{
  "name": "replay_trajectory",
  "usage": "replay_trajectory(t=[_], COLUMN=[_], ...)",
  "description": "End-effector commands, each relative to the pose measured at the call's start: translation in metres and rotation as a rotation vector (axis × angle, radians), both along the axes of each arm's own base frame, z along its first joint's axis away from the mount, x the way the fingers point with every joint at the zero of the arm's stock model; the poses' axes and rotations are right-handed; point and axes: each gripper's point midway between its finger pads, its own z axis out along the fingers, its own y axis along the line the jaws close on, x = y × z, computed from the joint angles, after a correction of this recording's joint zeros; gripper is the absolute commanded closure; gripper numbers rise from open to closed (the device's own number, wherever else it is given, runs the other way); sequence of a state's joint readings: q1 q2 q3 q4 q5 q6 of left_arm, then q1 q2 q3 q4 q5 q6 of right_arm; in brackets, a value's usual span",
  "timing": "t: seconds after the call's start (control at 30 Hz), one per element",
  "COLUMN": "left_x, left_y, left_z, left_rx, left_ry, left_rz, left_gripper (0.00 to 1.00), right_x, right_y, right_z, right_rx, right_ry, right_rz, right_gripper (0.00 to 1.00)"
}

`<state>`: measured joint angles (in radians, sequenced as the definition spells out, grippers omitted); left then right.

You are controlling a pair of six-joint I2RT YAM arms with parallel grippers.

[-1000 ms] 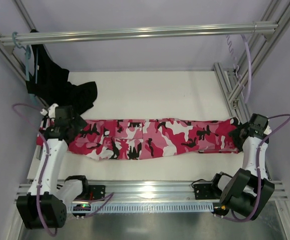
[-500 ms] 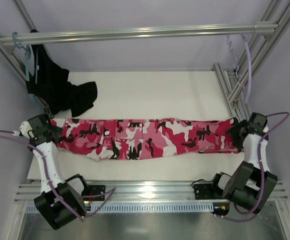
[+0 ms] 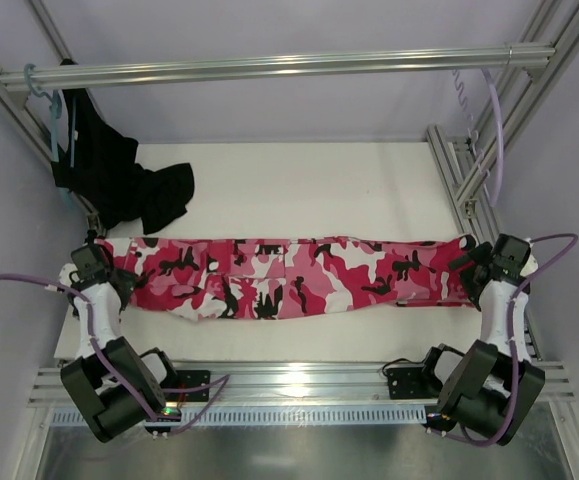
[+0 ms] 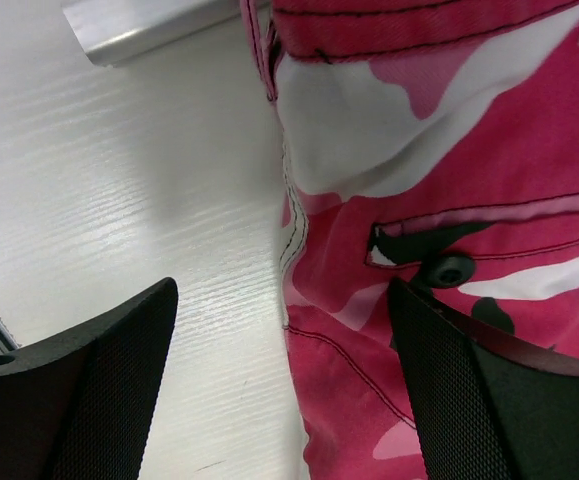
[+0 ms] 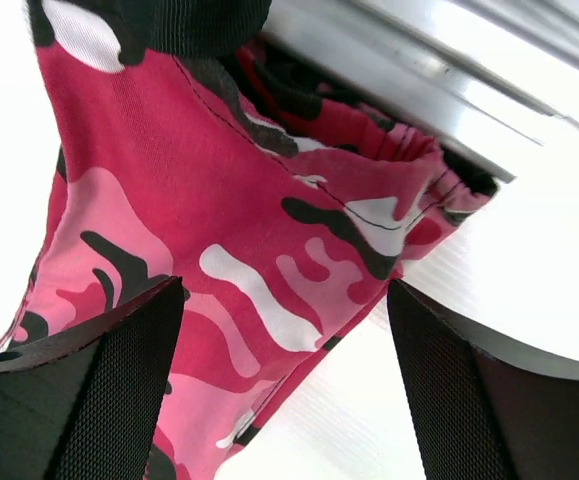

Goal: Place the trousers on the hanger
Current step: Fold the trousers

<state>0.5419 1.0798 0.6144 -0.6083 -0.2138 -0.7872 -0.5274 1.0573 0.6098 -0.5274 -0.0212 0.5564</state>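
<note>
With the trousers [image 3: 289, 275] flat on the surface [image 3: 289, 190], my left hand [image 4: 281, 330] and right hand [image 5: 284, 330] stand wide, empty; next I grip the trousers' two ends.

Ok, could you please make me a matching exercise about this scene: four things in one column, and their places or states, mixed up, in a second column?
Things:
1. trousers
2. pale hanger
3. black garment
4. left gripper

Places or states:
A. hangs at the back left corner
B. lies flat across the table
C. open, over the trousers' left end
D. hangs from the rail, near its left end

Pairs: 1-B, 2-D, 3-A, 4-C
</note>
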Motion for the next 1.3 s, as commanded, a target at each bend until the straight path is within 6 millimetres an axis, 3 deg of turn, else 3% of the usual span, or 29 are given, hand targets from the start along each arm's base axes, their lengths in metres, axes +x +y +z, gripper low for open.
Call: replay_trajectory(t=[0.0, 0.17, 0.3, 0.53, 0.67, 0.73, 0.77, 0.83, 0.87, 0.97, 1.0, 1.13, 1.27], left_x=[0.011, 0.018, 0.02, 0.026, 0.028, 0.03, 0.03, 0.033, 0.033, 0.03, 0.03, 0.024, 0.026], left_y=[0.003, 0.006, 0.005, 0.008, 0.009, 0.01, 0.01, 0.01, 0.01, 0.013, 0.013, 0.018, 0.012], left_z=[-0.003, 0.001, -0.004, -0.004, -0.004, -0.006, -0.006, -0.006, -0.007, -0.007, -0.006, 0.001, 0.008], left_rx=[-0.002, 0.005, -0.008, -0.012, -0.015, -0.018, -0.019, -0.028, -0.029, -0.025, -0.024, -0.009, -0.012], left_ry=[-0.049, -0.071, -0.072, -0.064, -0.055, -0.049, -0.046, -0.046, -0.041, -0.019, -0.016, 0.02, 0.032], left_rz=[0.012, 0.002, -0.001, -0.006, -0.011, -0.014, -0.015, -0.02, -0.022, -0.012, -0.01, 0.022, 0.013], left_gripper=[0.15, 0.16, 0.19, 0.29, 0.42, 0.48, 0.59, 0.72, 0.85, 1.0, 1.0, 1.0, 1.0], right_x=[-0.005, -0.01, -0.013, -0.015, -0.014, -0.012, -0.009, -0.009, -0.008, -0.008, -0.011, -0.01, -0.015], right_y=[-0.015, -0.019, -0.025, -0.034, -0.039, -0.039, -0.041, -0.042, -0.043, -0.049, -0.054, -0.06, -0.069], right_z=[0.005, -0.007, -0.032, -0.049, -0.053, -0.056, -0.055, -0.057, -0.058, -0.054, -0.051, -0.029, 0.014], right_rx=[-0.1, -0.117, -0.116, -0.099, -0.09, -0.077, -0.076, -0.071, -0.064, -0.089, -0.115, -0.165, -0.241], right_ry=[-0.035, -0.037, -0.004, 0.061, 0.081, 0.082, 0.079, 0.094, 0.108, 0.12, 0.13, 0.103, 0.06], right_rz=[-0.064, -0.111, -0.151, -0.219, -0.259, -0.252, -0.254, -0.258, -0.256, -0.254, -0.271, -0.26, -0.288], right_gripper=[0.15, 0.14, 0.14, 0.14, 0.16, 0.27, 0.48, 0.6, 0.66, 0.92, 0.96, 0.96, 0.96])
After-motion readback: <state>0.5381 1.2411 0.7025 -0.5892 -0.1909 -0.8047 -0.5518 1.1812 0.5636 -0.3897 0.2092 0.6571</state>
